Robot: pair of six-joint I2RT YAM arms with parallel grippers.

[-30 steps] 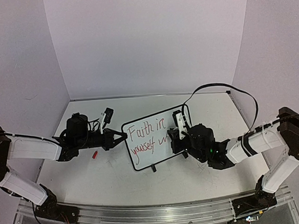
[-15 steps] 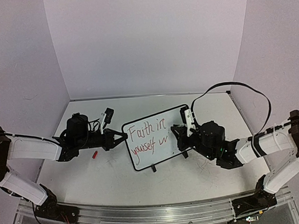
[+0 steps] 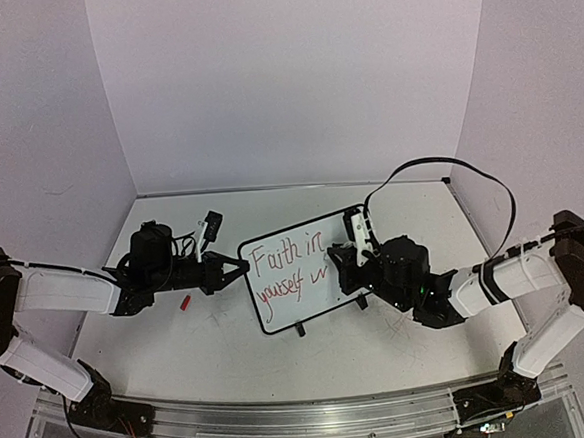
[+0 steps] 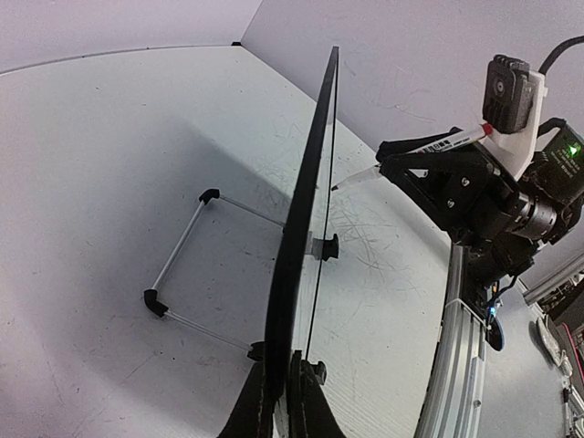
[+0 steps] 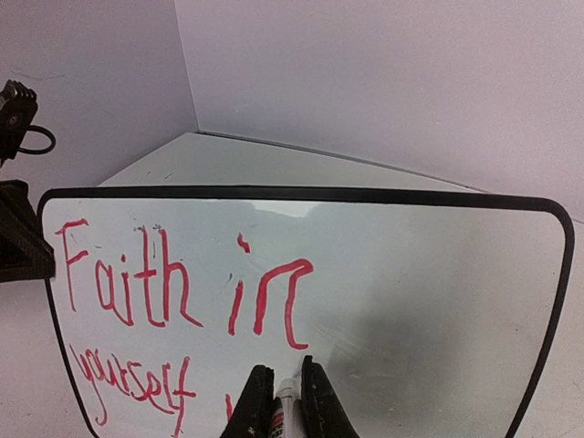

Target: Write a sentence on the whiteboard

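Aluminium rail (image 3: 306, 423) runs along the near edge of the desk (image 3: 181, 347), in front of the whiteboard (image 3: 301, 268); past it the scratched grey top reaches to the board's small black feet.

A small red cap (image 3: 186, 302) lies on the desk left of the whiteboard, well apart from it, just below your left arm (image 3: 66, 290).

The whiteboard stands on its long edge near the middle of the desk, its face turned toward your right arm (image 3: 507, 279); a thin wire stand (image 4: 187, 265) props it from behind.

Your left jaws are closed tight on the whiteboard's left edge, pinching the black frame between them.

Your right jaws sit in front of the whiteboard's right half, closed on a white marker (image 5: 281, 415); its tip points at the writing face just below the word "in"; you cannot tell whether it touches.

Red writing on the whiteboard reads "Faith in" on the upper line and "yourself" beneath, with a further stroke begun to its right.

A black cable (image 3: 439, 169) arcs up from the right arm, beyond the whiteboard's right corner; a pale wall (image 3: 292, 79) closes the desk behind the whiteboard.
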